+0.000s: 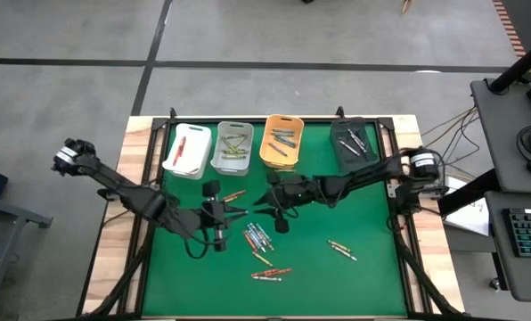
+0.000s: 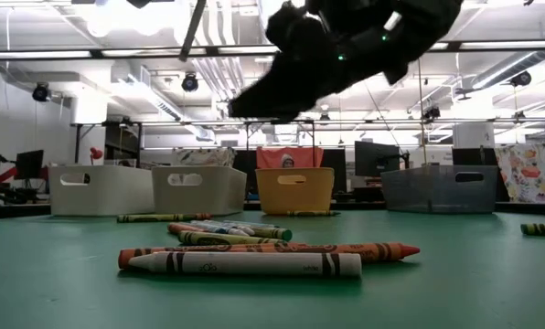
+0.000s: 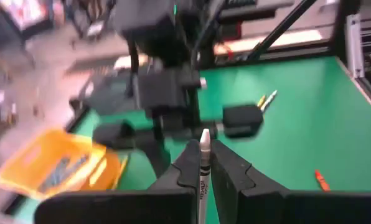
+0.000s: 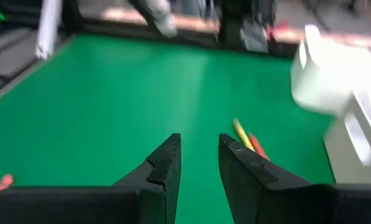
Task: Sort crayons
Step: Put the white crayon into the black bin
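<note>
Several crayons lie loose on the green mat [image 1: 363, 223]: a cluster [image 1: 258, 236], a few near the front [image 1: 270, 272], two at the right [image 1: 341, 250] and a pair [image 4: 244, 137] by the grey bin [image 1: 187, 150]. In the low view a white crayon [image 2: 245, 265] lies nearest. My left gripper [image 3: 203, 163] hovers above mid-mat, shut on a grey-white crayon [image 3: 204, 149]. Facing it, my right gripper [image 4: 198, 163] stands open over the mat with nothing between its fingers; the left wrist view shows it too [image 3: 179, 124]. My left gripper pinches the grey-white crayon's wrapped shaft [image 3: 203, 182] between its two fingers. The crayon lies along the fingers, and its pointed tip [image 3: 205, 134] sticks out past them toward my right gripper. It is lifted clear of the mat.
Four bins stand in a row along the mat's far edge: white, grey [image 1: 232, 147], orange [image 1: 281, 141] and black [image 1: 355, 143], each with crayons inside. A black frame [image 1: 399, 178] borders the mat. Free green room lies at the near left and far right.
</note>
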`<state>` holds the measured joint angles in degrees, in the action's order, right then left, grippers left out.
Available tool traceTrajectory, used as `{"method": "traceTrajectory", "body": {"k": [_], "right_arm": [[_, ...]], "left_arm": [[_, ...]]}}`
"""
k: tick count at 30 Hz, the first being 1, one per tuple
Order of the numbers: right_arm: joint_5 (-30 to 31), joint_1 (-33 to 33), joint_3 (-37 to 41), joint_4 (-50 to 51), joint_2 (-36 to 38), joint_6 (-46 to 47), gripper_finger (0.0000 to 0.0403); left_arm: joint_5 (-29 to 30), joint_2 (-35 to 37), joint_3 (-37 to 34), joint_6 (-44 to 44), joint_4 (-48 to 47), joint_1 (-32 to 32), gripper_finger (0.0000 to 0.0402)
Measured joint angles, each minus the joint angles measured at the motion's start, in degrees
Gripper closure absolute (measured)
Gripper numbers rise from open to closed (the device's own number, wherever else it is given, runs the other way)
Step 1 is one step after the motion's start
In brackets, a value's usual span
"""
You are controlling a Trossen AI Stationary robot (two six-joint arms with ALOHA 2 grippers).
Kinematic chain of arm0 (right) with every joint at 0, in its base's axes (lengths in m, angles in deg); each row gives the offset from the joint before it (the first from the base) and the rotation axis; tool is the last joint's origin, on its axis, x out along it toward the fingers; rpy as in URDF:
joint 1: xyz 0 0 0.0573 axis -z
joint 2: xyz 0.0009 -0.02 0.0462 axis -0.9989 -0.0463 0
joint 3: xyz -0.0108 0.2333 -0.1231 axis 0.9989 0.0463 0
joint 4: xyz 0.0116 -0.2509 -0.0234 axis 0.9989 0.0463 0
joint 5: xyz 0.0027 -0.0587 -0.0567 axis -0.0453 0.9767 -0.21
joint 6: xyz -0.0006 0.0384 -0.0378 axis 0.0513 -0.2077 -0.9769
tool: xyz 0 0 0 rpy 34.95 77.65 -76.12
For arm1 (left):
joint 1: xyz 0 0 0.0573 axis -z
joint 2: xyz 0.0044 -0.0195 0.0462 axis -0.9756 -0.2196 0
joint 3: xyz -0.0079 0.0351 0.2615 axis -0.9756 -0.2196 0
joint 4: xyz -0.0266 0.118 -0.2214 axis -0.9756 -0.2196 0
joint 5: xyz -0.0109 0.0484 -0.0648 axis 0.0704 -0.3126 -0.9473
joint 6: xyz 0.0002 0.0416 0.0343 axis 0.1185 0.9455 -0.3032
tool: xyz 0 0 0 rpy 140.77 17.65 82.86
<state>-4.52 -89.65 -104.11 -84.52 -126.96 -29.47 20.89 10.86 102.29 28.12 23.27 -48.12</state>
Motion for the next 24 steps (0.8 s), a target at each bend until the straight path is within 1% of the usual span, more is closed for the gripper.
{"method": "traceTrajectory", "body": {"k": [2, 5, 8, 11, 17, 20, 24], "right_arm": [[-0.01, -1.06, -0.31, -5.49, -1.65, -0.84, 0.0307], [-0.22, -2.17, -1.07, -11.44, -2.82, -1.45, 0.0307], [-0.04, -2.47, -2.16, -11.91, -3.00, -1.81, 0.0307], [1.04, -2.45, -3.41, -12.24, -3.06, 0.30, 0.0307], [1.10, -2.40, -6.38, -12.20, -3.23, 0.82, 0.0307], [2.37, -2.41, -7.80, -11.87, -3.84, 1.00, 0.0307], [3.88, -2.40, -9.21, -10.63, -4.22, 0.31, 0.0307]], "left_arm": [[-0.64, 1.53, -2.83, 3.14, 4.86, 0.00, 0.0401], [-1.10, 4.05, -7.99, 3.92, 11.41, -0.10, 0.0401], [-1.13, 5.94, -12.89, 3.88, 16.76, -0.35, 0.0401], [-1.12, 8.14, -15.89, 3.25, 19.43, -0.33, 0.0401], [0.03, 9.81, -18.35, 2.28, 21.59, -0.70, 0.0401], [0.13, 9.23, -18.42, 3.05, 23.69, -0.81, 0.0402], [0.22, 8.71, -17.62, 3.32, 23.66, -0.81, 0.0402]]}}
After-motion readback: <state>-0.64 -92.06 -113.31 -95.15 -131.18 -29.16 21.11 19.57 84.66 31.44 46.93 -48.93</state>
